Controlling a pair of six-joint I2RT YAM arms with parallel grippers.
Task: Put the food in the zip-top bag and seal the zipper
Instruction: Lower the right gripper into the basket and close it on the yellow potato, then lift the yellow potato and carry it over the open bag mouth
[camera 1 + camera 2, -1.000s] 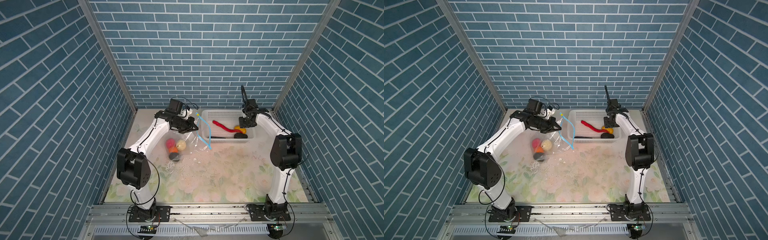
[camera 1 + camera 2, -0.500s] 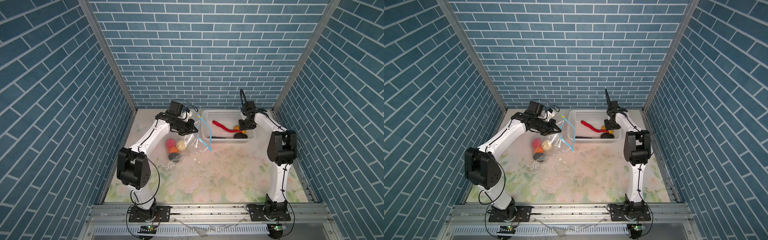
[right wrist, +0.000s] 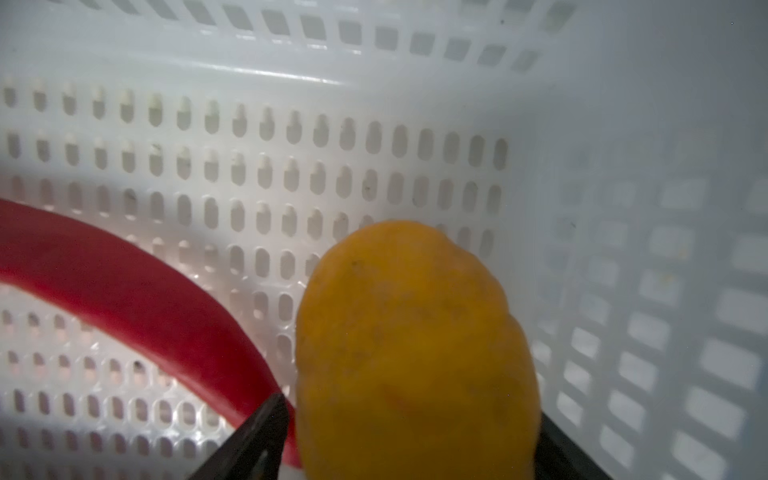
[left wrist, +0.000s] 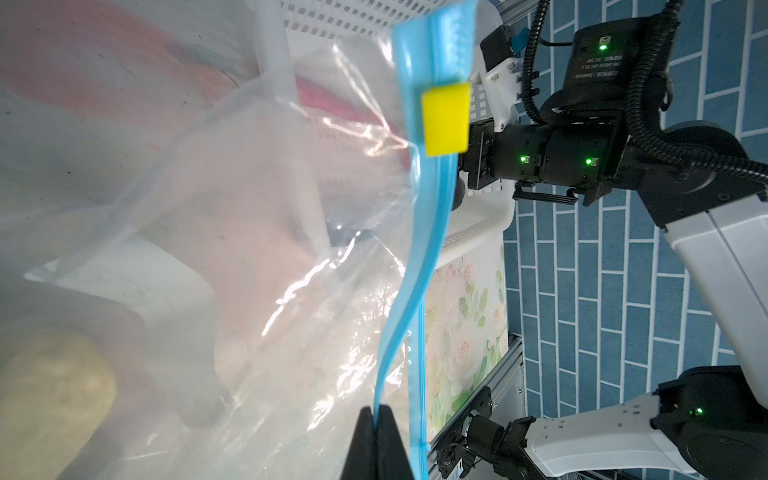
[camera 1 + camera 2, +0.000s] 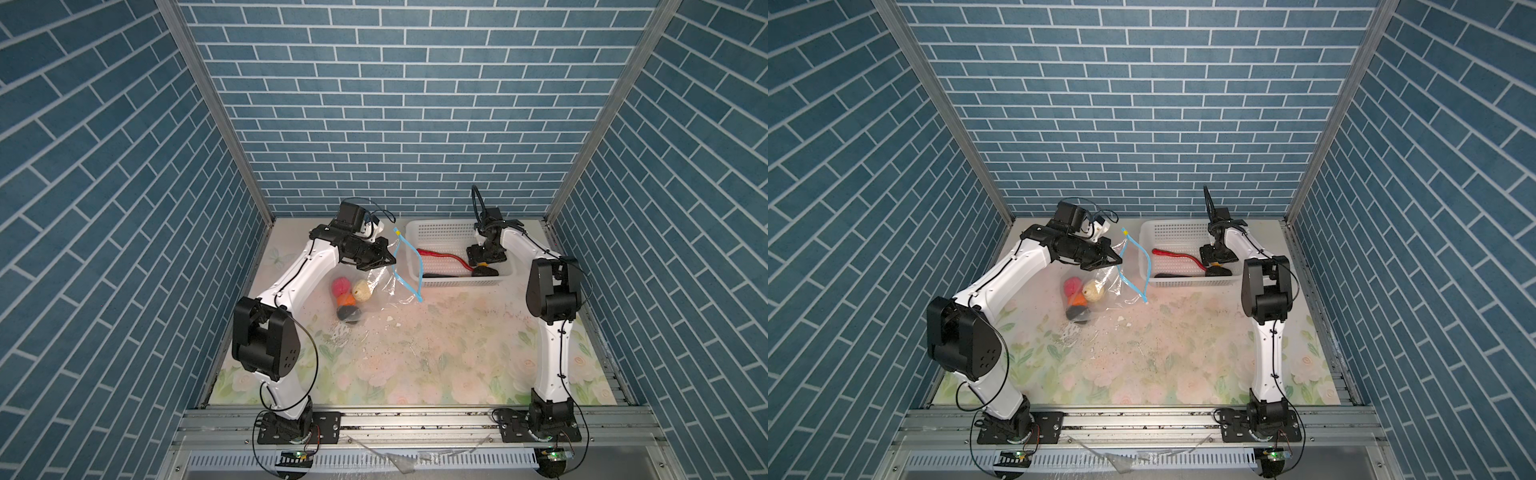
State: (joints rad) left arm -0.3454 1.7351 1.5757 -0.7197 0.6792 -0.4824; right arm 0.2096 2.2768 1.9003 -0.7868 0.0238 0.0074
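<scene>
The clear zip-top bag [image 5: 384, 286] lies at the back left with a pink bumpy ball [image 5: 340, 286], a cream lump [image 5: 362, 289], an orange ball [image 5: 345, 300] and a black lump [image 5: 348, 312] inside. My left gripper [image 4: 377, 419] is shut on the light blue zipper [image 4: 415, 249] and holds the mouth up; the yellow tab [image 4: 445, 118] sits at the strip's far end. In the white basket [image 5: 440, 226], my right gripper [image 3: 411, 432] stands open, its fingers on either side of the yellow-orange fruit [image 3: 415, 353]. The red chilli [image 3: 124, 282] lies beside it.
In both top views the basket stands at the back right against the wall. It also holds a dark aubergine [image 5: 440, 274] and a black lump [image 5: 485, 272] near its front wall. Crumbs dot the floral table [image 5: 415, 353]. Blue brick walls close in three sides.
My right gripper has dropped lower into the basket and its jaws have widened around the fruit. The left arm and the bag have stayed where they were.
</scene>
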